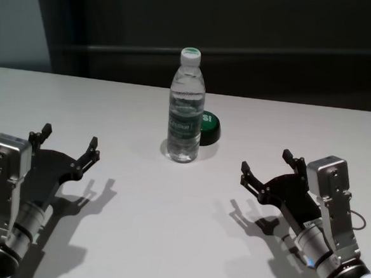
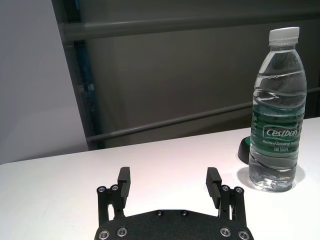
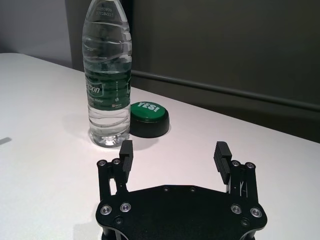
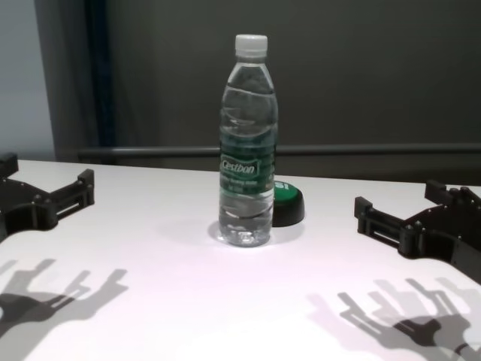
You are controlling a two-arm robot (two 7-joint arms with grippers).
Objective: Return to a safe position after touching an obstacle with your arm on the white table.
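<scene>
The obstacle, a tall clear water bottle (image 1: 186,107) with a white cap and green Cestbon label, stands upright mid-table on the white table (image 1: 166,227). It also shows in the left wrist view (image 2: 277,115), the right wrist view (image 3: 107,75) and the chest view (image 4: 248,143). My left gripper (image 1: 69,141) hovers open and empty at the near left, well clear of the bottle; it also shows in its wrist view (image 2: 169,182) and the chest view (image 4: 45,179). My right gripper (image 1: 265,162) hovers open and empty at the near right, also apart from the bottle (image 3: 172,157) (image 4: 397,201).
A green "YES!" button on a black base (image 1: 208,126) sits just behind and to the right of the bottle, seen too in the right wrist view (image 3: 148,118) and chest view (image 4: 285,203). A dark wall with a rail (image 1: 274,53) runs behind the table's far edge.
</scene>
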